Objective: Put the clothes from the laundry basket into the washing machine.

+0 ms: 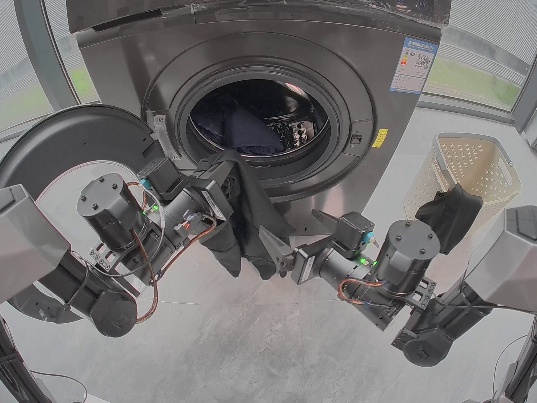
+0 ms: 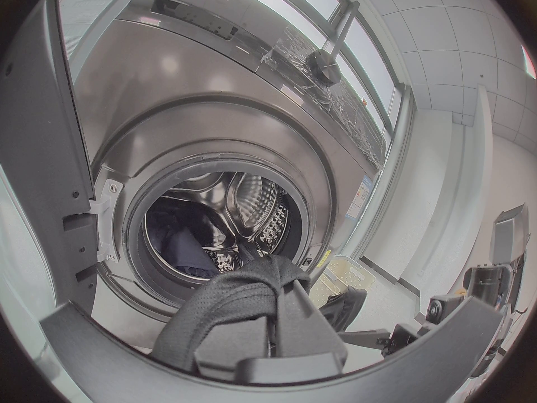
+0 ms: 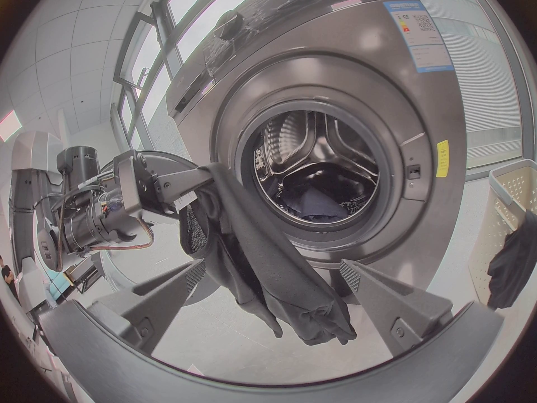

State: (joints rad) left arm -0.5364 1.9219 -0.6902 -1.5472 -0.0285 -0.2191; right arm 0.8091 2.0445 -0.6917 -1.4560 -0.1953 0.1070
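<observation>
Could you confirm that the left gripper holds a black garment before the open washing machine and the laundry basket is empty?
Not quite: the laundry basket is not empty; the head view shows another dark garment draped over its rim. The left gripper does hold a black garment before the open washing machine.

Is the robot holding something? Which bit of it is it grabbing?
Yes. The left jaws are shut on a dark garment, pinching a bunched fold at its top; the rest hangs down before the washing machine. The right jaws are open and empty.
</observation>
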